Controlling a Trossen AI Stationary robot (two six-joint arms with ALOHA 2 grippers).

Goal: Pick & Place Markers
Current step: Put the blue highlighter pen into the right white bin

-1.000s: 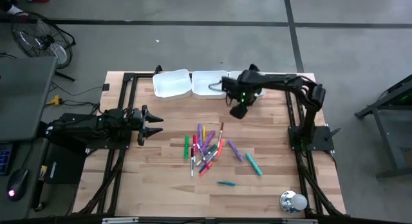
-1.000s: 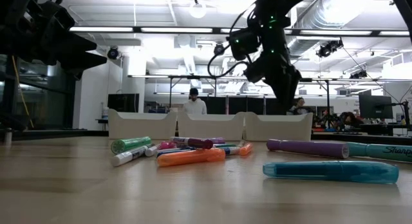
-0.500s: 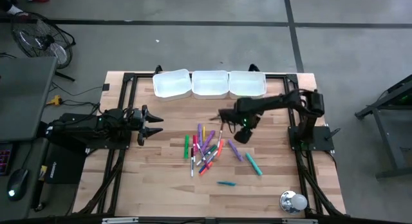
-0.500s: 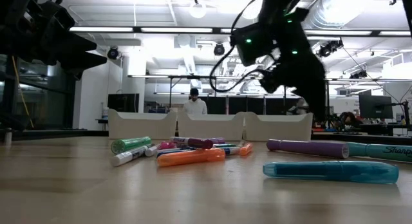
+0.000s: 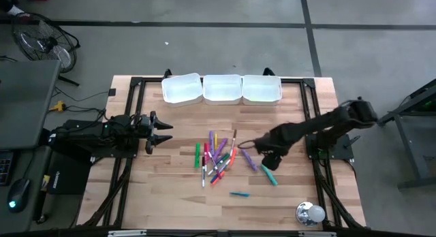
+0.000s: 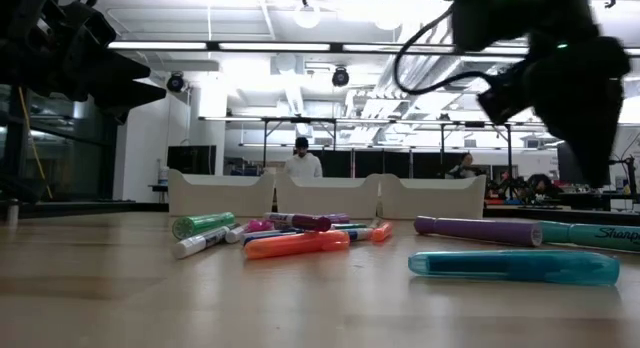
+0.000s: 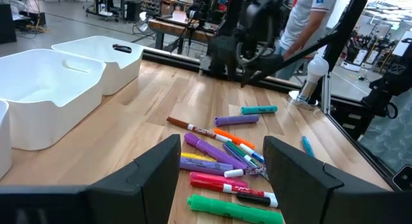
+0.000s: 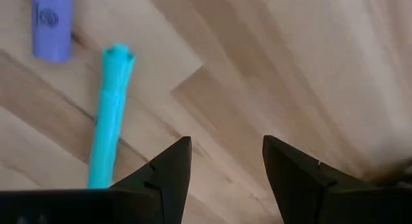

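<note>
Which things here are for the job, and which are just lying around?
For the job:
markers in a pile
teal marker under the right hand
white trays

Just lying around:
silver round thing at the table corner
fan on the floor

Pale wood grain is shown by the table point(image 5: 170, 189). The trays point(image 5: 222, 88) are white. Green, purple, red, orange and teal are seen among the markers point(image 5: 216, 159). Both arms are black.

Three white trays point(image 5: 222, 89), about fifteen markers point(image 5: 219, 157), one silver ball point(image 5: 310, 214)
</note>
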